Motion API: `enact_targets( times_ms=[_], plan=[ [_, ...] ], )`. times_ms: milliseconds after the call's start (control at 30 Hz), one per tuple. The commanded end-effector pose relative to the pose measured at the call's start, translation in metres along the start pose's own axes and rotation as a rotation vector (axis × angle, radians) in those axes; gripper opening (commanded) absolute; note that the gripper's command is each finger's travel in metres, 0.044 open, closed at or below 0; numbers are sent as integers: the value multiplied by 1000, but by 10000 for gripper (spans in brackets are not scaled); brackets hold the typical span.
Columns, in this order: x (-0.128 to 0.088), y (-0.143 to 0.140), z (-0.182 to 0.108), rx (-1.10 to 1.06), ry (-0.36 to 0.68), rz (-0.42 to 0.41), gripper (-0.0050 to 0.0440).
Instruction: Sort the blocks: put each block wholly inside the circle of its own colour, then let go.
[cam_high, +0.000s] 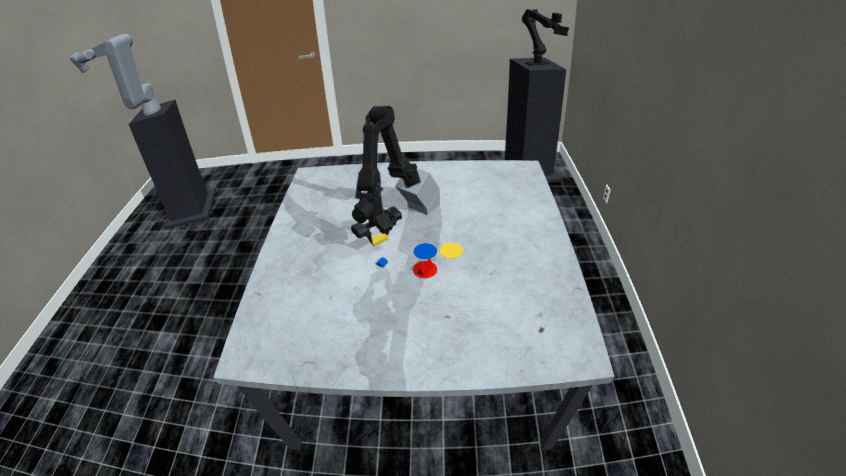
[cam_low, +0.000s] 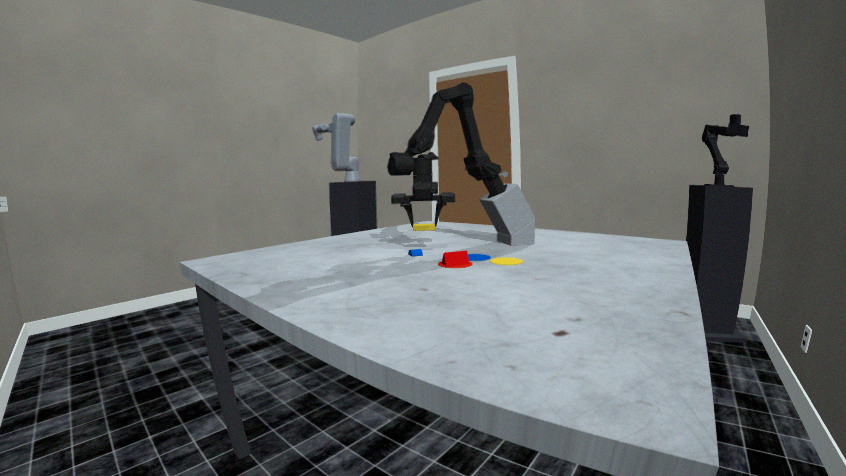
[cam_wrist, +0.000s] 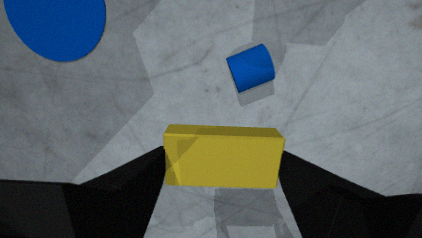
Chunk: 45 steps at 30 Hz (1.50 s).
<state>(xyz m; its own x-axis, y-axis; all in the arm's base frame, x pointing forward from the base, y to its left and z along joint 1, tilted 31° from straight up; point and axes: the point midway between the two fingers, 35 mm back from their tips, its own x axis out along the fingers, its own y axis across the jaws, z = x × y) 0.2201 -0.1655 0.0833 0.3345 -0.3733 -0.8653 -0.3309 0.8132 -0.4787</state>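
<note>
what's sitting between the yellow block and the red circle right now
Only bare table lies between the yellow block, held in the gripper, and the red circle; the top view shows it.

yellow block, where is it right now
The yellow block sits clamped between the gripper's fingers, centre of the wrist view, lifted just off the table. In the top view it is up-left of the small blue block, away from the circles.
</note>
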Motion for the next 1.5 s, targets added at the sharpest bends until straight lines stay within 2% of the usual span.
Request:
enact_targets(
  times_ms=[0,233,500,867,1467],
  plan=[
    [-19,-7,3,7,-17,-29,250],
    [-42,-3,1,7,-17,-29,250],
    [-57,-3,0,11,-22,-40,250],
    [-46,4,9,8,-10,-10,250],
    [-28,31,50,3,-6,33,250]
  ],
)
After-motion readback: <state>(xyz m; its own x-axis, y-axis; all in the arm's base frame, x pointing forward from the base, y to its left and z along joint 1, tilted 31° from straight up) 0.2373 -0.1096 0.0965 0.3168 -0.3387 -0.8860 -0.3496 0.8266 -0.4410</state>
